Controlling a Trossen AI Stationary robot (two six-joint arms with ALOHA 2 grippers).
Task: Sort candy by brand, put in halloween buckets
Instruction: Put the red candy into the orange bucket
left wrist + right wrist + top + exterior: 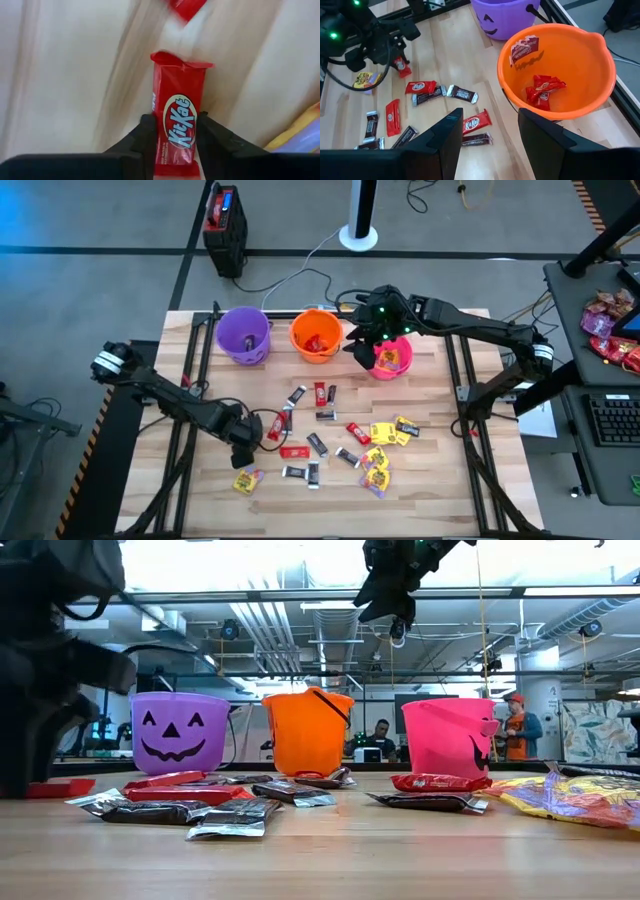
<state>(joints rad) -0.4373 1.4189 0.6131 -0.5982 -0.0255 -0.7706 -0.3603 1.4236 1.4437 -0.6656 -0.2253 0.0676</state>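
Your left gripper [174, 145] was down at the wooden surface [440, 480], with its fingers [142, 137] closing on both sides of a red KitKat bar [176, 125] that lay flat between them. Your right gripper [487, 135] hung above the gap between the orange bucket [316, 335] and the pink bucket [393, 358], its fingers spread apart and holding nothing. The orange bucket contained several red bars [544, 90]. The purple bucket [244, 333] stood beside the orange one. The remaining candy [330, 442] lay scattered across the middle of the surface.
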